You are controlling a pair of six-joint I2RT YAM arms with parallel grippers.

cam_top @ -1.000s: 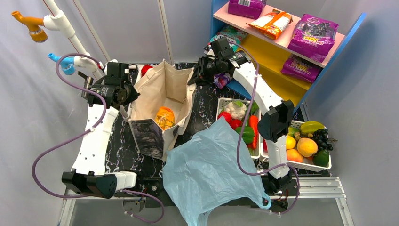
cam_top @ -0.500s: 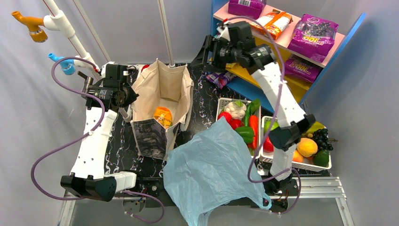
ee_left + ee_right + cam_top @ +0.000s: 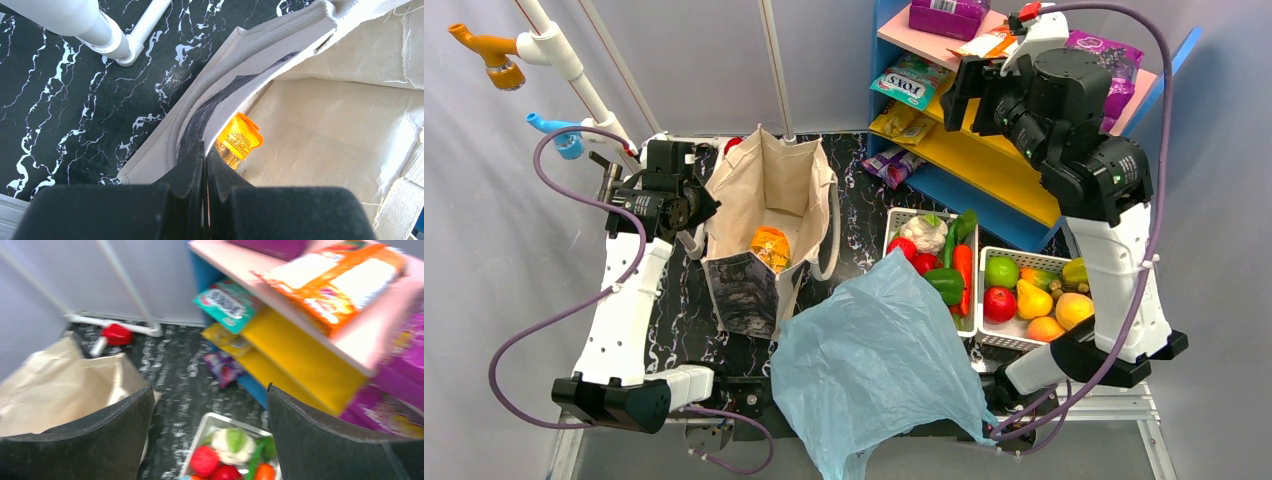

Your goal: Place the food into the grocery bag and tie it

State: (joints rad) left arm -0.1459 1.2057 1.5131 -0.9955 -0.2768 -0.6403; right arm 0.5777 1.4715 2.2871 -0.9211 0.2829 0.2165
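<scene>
The right wrist view is coming through blurred, so I am only making out smears of packets on the shelf (image 3: 300,340). From above, the right arm is covering one end of the fruit basket (image 3: 1014,341). The grocery bag (image 3: 874,370) is lying crumpled at the desk's (image 3: 864,220) near edge and spilling over it, with its lowest part cut off and its handles hard to pick out. The food (image 3: 999,303) is sitting in that basket and in the vegetable basket (image 3: 904,213), just right of the bag.

The right arm is reaching high toward the shelf, with the right fingers (image 3: 100,440) standing wide apart and empty. The left arm is stretching forward along the left side, with the left fingers (image 3: 190,175) pressing together on the canvas tote's (image 3: 764,185) rim. An orange packet (image 3: 240,140) is lying inside the tote.

I am looking at a black marbled desk, grey walls and a white pipe frame (image 3: 774,60).
</scene>
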